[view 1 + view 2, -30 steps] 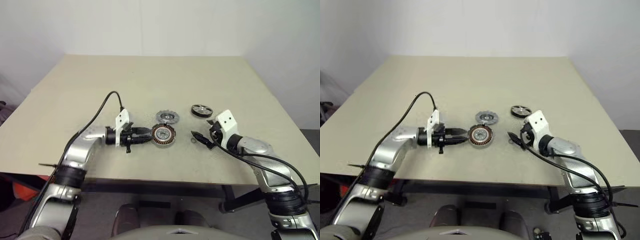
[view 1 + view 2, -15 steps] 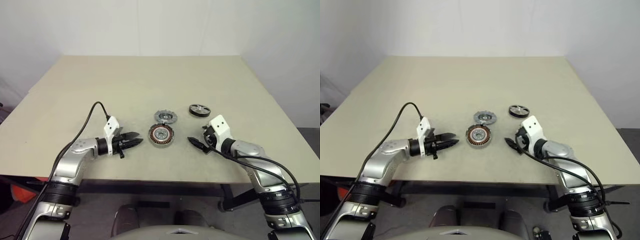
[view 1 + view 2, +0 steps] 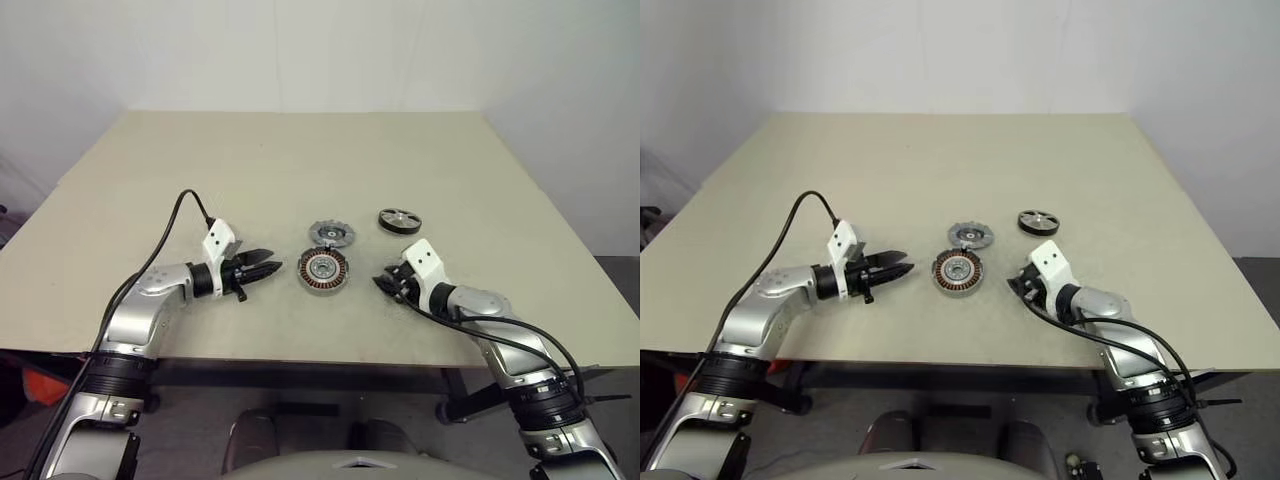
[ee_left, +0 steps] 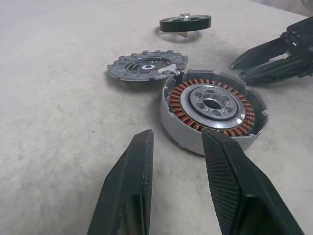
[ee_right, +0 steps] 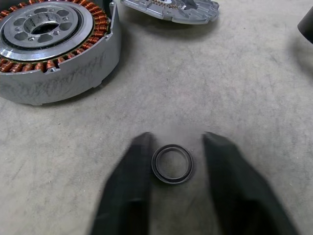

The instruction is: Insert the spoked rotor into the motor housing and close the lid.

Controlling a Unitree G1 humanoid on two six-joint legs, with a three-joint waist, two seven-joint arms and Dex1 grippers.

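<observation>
The left gripper is spread, empty, at the housing's nine o'clock. The lid is at its twelve, the rotor at two. The right gripper, parted, straddles a small ring.

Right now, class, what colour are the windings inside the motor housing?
Coppery orange-brown windings in the motor housing, clearest in the left wrist view.

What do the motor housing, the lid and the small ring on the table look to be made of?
Motor housing: likely cast or machined metal, matte silver-grey wall; coppery windings, probably enamelled copper wire, ring a brighter machined hub. Lid: dull grey metal by its look, with a notched, gear-like edge. Small ring: thin, dark, with a slight sheen; metal or hard plastic, cannot tell which.
</observation>
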